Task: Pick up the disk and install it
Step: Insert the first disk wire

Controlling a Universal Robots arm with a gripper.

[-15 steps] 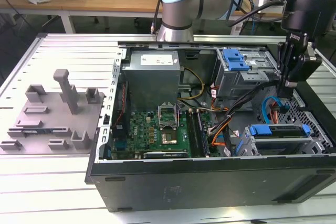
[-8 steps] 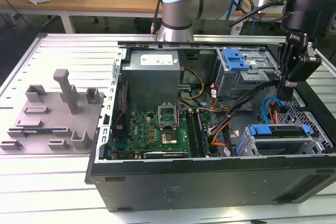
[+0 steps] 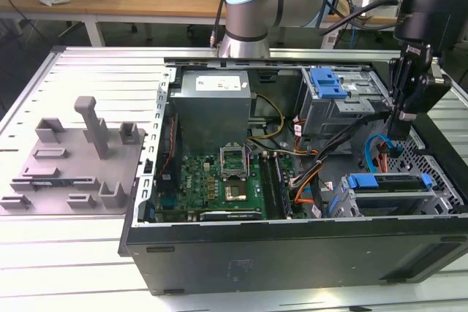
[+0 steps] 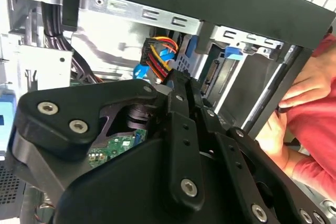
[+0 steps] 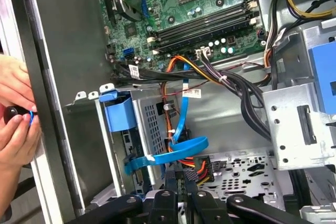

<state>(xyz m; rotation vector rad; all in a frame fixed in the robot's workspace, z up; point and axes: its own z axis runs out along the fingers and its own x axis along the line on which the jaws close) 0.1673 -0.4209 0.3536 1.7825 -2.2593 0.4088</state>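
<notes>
Found gripper (image 3: pixel 395 135) low inside the open case (image 3: pixel 292 242), fingers (image 5: pixel 171 179) drawn together, no gap seen between them in the first wrist view. Judged something most likely clamped between them. Noted tips right at a connector (image 5: pixel 202 162) carrying red, yellow and orange wires (image 4: pixel 157 51), with a blue flat cable (image 5: pixel 176 149) looped just beside them.

Located disk (image 3: pixel 387 183) near the gripper but apart from it, standing on edge in the metal cage (image 3: pixel 446 199) at the case corner, framed by its blue carrier. Saw a blue tab (image 5: pixel 118 111) at the cage edge in the first wrist view, near the tips.

Recorded motherboard (image 3: pixel 219 180) on the case floor, well apart from the gripper, past a run of black and orange cables (image 3: pixel 314 180). Recorded grey power supply (image 3: pixel 212 107) beside the motherboard, likewise well apart.

Noted grey tray (image 3: pixel 73 158) on the surface (image 3: pixel 66 253), outside the case, on the side farthest from the gripper.

Observed a person's hands (image 5: pixel 16 119) beyond the long case wall nearest the disk, clear of it, with a red sleeve (image 4: pixel 320 124) behind them.
</notes>
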